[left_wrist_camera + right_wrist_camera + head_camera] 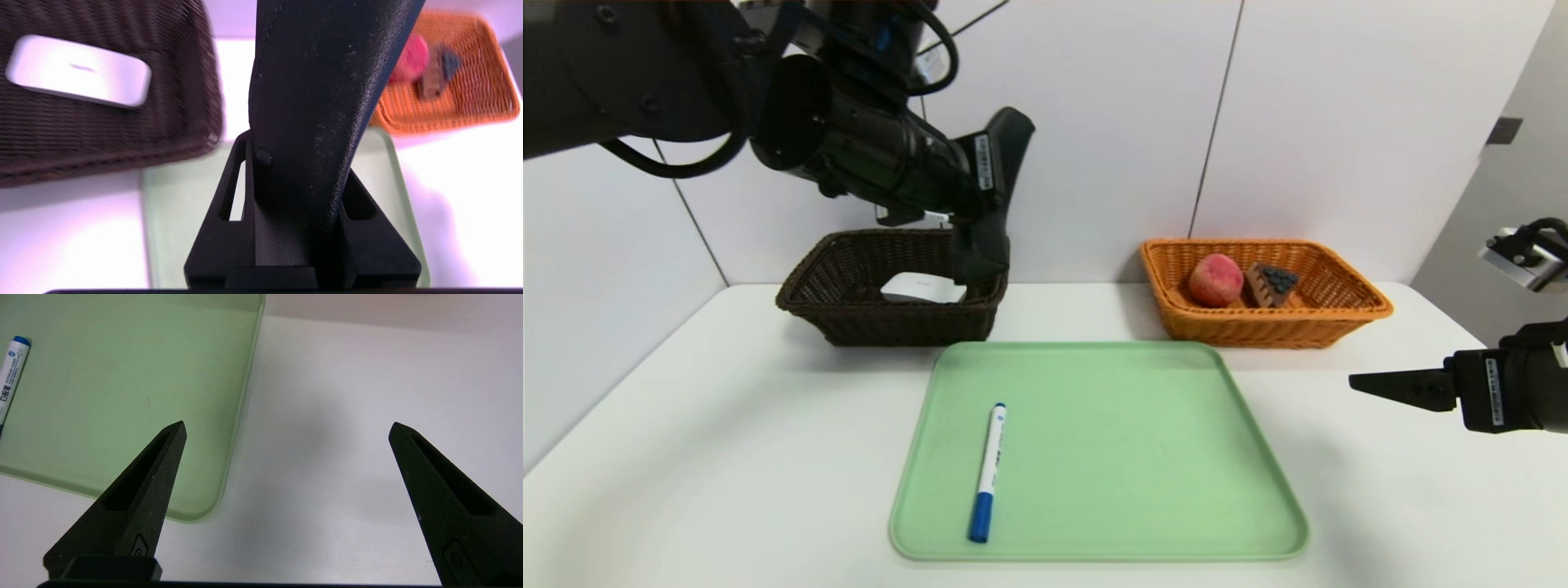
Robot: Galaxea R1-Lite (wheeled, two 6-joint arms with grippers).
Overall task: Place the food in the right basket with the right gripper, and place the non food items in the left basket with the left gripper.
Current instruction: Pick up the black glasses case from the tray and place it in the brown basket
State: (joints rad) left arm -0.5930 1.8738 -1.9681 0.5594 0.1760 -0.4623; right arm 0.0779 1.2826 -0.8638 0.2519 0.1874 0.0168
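Pouch (310,106), black and soft, hangs from the left claw (300,196), which is closed around it, above the near right part of the dark basket (915,318). In that basket, on the far left of the table (727,457), lies a white case (923,287). On the far right, an orange basket (1266,331) holds a round pink-red peach (1216,280) with a blueberry-topped cake slice (1272,284) just to its right. A green tray (1127,457) sits between and nearer; a blue-capped white pen (988,472) lies on its left side. The right claw (287,430) is idle, spread wide and holding nothing, right of the tray.
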